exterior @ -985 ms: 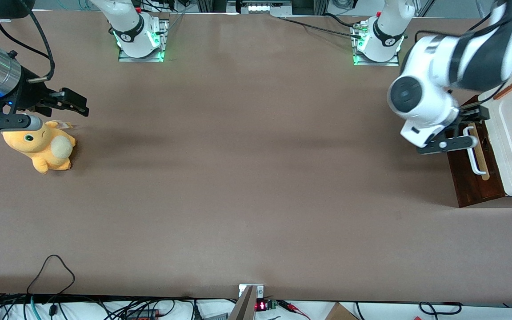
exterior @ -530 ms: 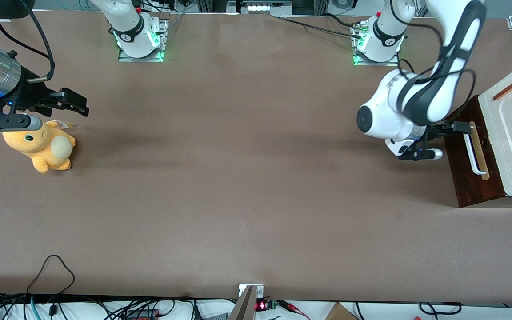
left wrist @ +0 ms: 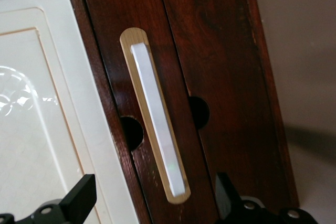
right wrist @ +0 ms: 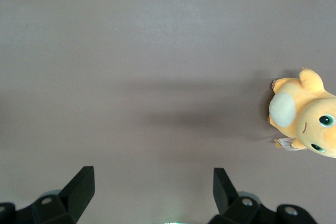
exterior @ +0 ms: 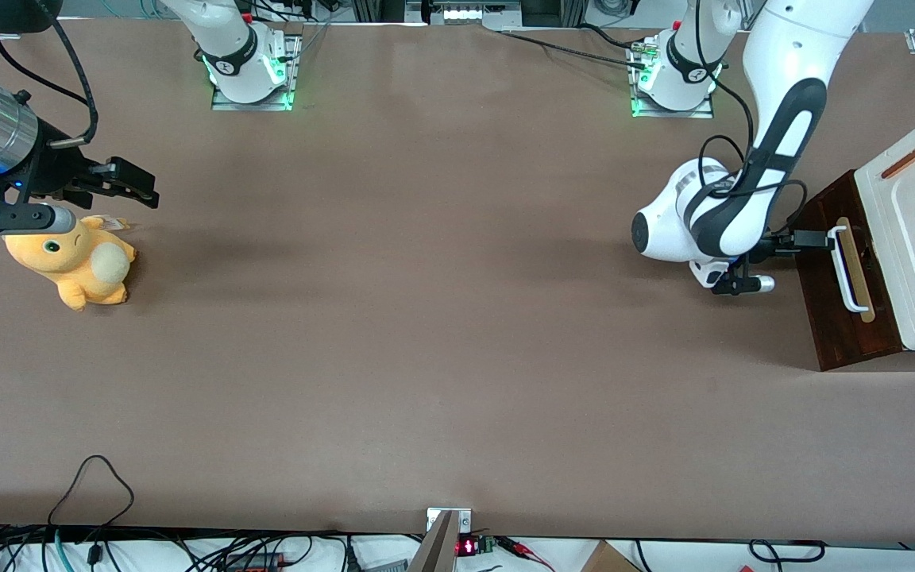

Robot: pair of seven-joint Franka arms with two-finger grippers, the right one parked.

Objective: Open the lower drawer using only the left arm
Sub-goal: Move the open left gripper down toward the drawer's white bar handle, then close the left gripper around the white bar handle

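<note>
The lower drawer (exterior: 837, 322) has a dark brown front with a white bar handle (exterior: 847, 270) on a tan strip, under the cream-white cabinet top (exterior: 914, 222). It looks shut. The left arm (exterior: 731, 218) reaches toward it from the table's middle. Its gripper (exterior: 813, 238) is level with the handle's end farther from the front camera. In the left wrist view the drawer front (left wrist: 226, 66) and handle (left wrist: 157, 124) fill the frame. The gripper (left wrist: 152, 203) is open and holds nothing, with one end of the handle between its fingers (left wrist: 80, 199).
A small reddish bar (exterior: 909, 159) sits on the cabinet top. An orange plush toy (exterior: 76, 262) lies toward the parked arm's end of the table and shows in the right wrist view (right wrist: 307, 116). Brown table surface (exterior: 442, 318) spreads between them.
The left arm has swung off from above the cabinet and lowered. Its gripper now points at the drawer front by the handle's end. The drawer has not moved.
</note>
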